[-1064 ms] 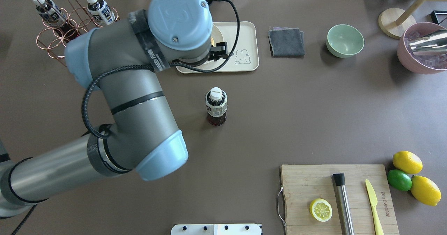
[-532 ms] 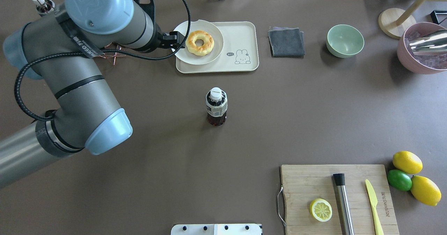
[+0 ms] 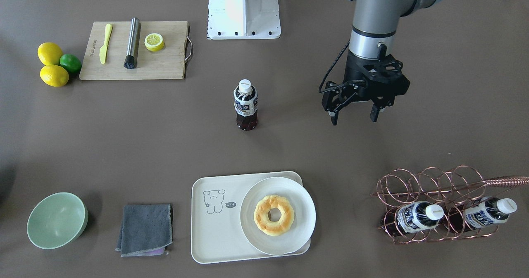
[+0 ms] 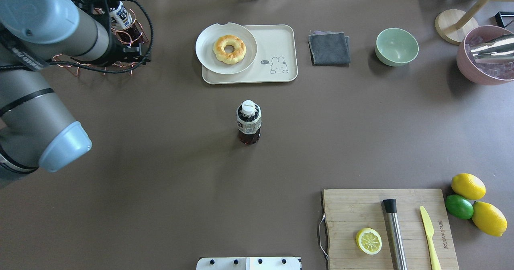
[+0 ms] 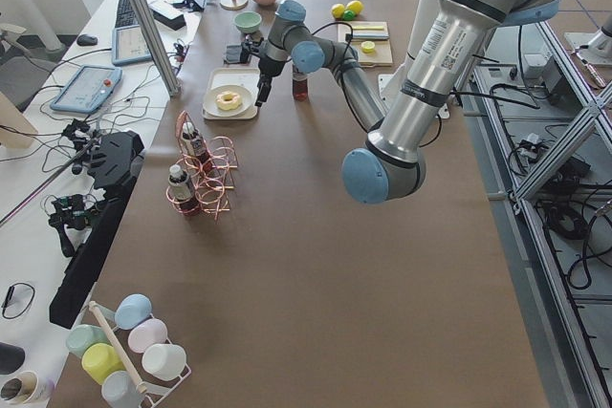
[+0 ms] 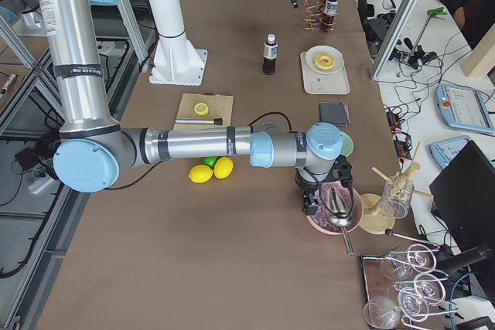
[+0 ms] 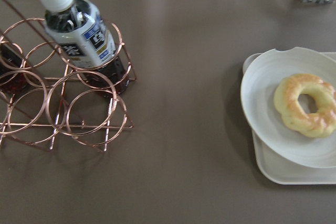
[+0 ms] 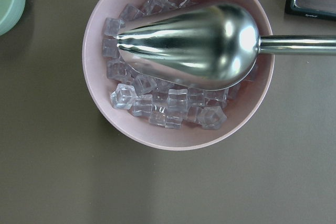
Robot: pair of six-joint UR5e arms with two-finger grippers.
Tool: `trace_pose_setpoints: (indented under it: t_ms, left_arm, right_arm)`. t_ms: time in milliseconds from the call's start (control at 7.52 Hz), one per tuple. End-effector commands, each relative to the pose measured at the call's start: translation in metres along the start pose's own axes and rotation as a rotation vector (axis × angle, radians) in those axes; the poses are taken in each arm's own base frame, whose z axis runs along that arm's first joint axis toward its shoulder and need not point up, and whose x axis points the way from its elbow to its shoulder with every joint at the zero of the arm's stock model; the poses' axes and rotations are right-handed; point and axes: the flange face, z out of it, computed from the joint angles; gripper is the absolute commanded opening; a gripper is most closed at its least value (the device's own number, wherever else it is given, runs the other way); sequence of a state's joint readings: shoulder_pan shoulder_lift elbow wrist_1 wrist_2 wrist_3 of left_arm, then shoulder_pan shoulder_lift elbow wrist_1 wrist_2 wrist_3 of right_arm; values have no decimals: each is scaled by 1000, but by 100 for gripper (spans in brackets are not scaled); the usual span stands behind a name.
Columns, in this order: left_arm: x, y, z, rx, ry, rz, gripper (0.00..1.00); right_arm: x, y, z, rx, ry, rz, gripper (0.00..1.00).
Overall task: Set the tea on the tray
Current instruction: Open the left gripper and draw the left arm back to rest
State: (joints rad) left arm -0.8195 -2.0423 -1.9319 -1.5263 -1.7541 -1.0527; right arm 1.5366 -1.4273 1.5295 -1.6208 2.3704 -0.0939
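The tea bottle (image 3: 246,104) stands upright near the table's middle, also in the overhead view (image 4: 248,121). Two alike bottles (image 3: 417,217) (image 3: 487,212) lie in a copper wire rack (image 3: 438,187). The cream tray (image 3: 210,236) with the bear drawing carries a round white plate (image 3: 306,220) holding a doughnut (image 3: 273,215). My left gripper (image 3: 353,119) is open and empty, hanging above the table between the standing bottle and the rack. The left wrist view shows one racked bottle (image 7: 79,35) and the plate (image 7: 262,103). My right gripper (image 6: 321,195) hovers over a pink bowl; I cannot tell whether it is open or shut.
The pink bowl (image 8: 100,108) holds ice and a metal scoop (image 8: 194,43). A green bowl (image 4: 396,46) and a grey cloth (image 4: 329,48) lie right of the tray. A wooden cutting board (image 4: 349,206) holds a lemon half, a steel muddler and a knife. Lemons and a lime (image 4: 459,206) sit beside it.
My left arm has swung from over the tray to the left, to the copper rack, uncovering the plate and doughnut. The standing bottle has not moved.
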Motion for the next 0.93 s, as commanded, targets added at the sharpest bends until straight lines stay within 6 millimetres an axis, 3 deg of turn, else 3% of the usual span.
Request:
trace_pose_setpoints:
  t_ms: [0,133,532,665,798]
  left_arm:
    - [-158,-43,-9,-100,-40,161,98]
    - [-228,-59,-20,-125,-46,194,98]
    - [-380,-80,-29,-175,-85,310,98]
    - [-427,-87,-38,-175,-109,330,98]
    - [-462,-86,-46,-180,-125,348,98]
  right_arm:
    - [-7,-6,-1,2,-3,21,100]
    - [-11,-8,-4,9,-6,26,100]
    - [-30,-13,-21,41,-13,-6,100]
    - [-52,-17,-31,61,-43,55,100]
    - [-100,-30,-44,84,-54,91,100]
